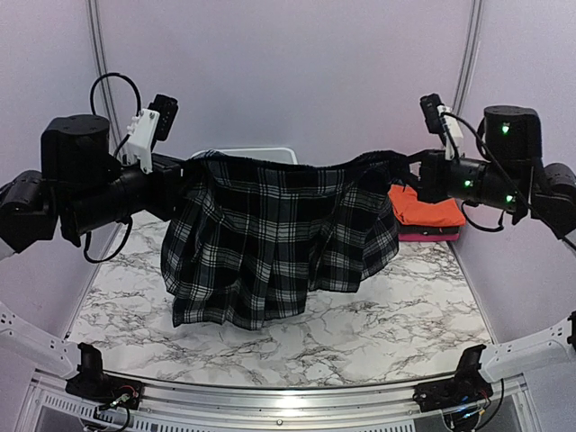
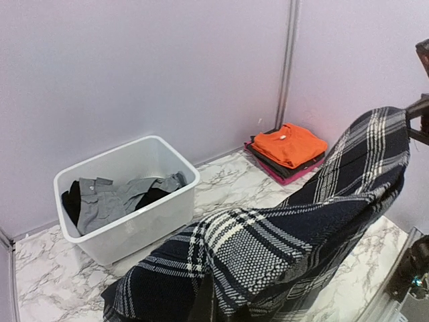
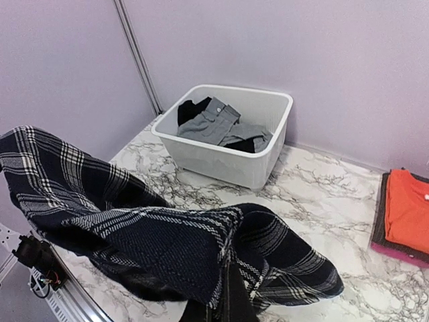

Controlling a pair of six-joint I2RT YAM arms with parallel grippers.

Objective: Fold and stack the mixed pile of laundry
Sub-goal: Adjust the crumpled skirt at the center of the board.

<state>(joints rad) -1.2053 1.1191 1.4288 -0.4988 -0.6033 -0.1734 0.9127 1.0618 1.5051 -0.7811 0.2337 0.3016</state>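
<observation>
A black-and-white plaid skirt (image 1: 279, 234) hangs stretched like a banner above the middle of the marble-patterned tabletop (image 1: 378, 333), held up between two black robot arms. The left end effector (image 1: 191, 167) is closed tight on one end of the waistband and the right end effector (image 1: 403, 167) is clamped on the other. The waistband sags in a shallow curve between them. The fabric is a soft woven check, dark navy-black crossed with thin white lines, and it falls in broad pleats to an uneven hem that drops lower on the left. Whether that hem touches the tabletop cannot be told. In both wrist views the dark fingers show at the bottom edge, gripping the cloth.

Behind the skirt, at the far edge of the tabletop, stands a white rectangular plastic tub (image 2: 144, 225) with rounded corners and a rolled rim. Inside it lies a crumpled light grey shirt (image 2: 107, 198) with a collar and buttons, on top of a black cloth (image 2: 69, 202) that shows at the tub's wall.

In the far right corner of the tabletop sits a neat, flat stack of folded garments. A bright orange T-shirt (image 2: 288, 144) lies on top with its ribbed neckline showing. A dark grey piece (image 2: 285, 170) lies beneath it and a pink layer (image 1: 428, 236) is at the bottom. The tabletop is glossy white with grey veining, and plain pale lilac panels enclose it.
</observation>
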